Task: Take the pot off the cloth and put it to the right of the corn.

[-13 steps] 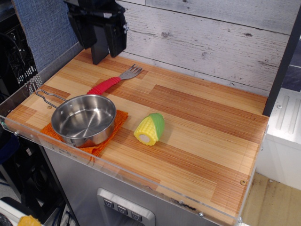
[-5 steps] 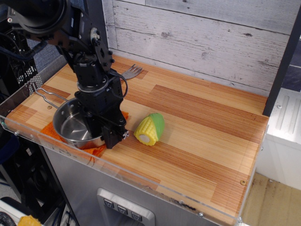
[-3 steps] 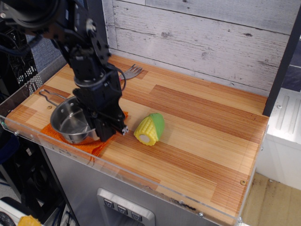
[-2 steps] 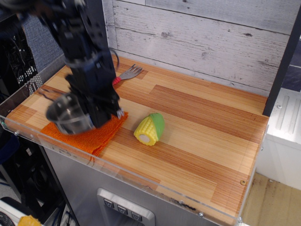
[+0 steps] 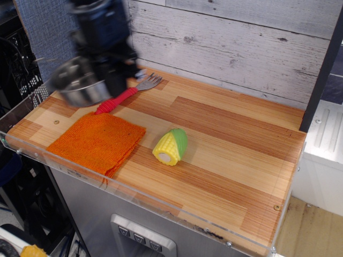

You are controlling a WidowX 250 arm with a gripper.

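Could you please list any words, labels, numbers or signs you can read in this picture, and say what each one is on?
None: no readable text shows anywhere in this view.
The pot, cloth, corn and fork carry no visible lettering.
The three small buttons on the panel below the counter bear marks too small to read.
The gripper is motion-blurred; no label can be made out.

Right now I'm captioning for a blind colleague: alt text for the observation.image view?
A robot gripper holds a steel pot in the air above the wooden table's back-left. An orange cloth lies bare in front, a toy corn to its right, a red-handled fork behind.
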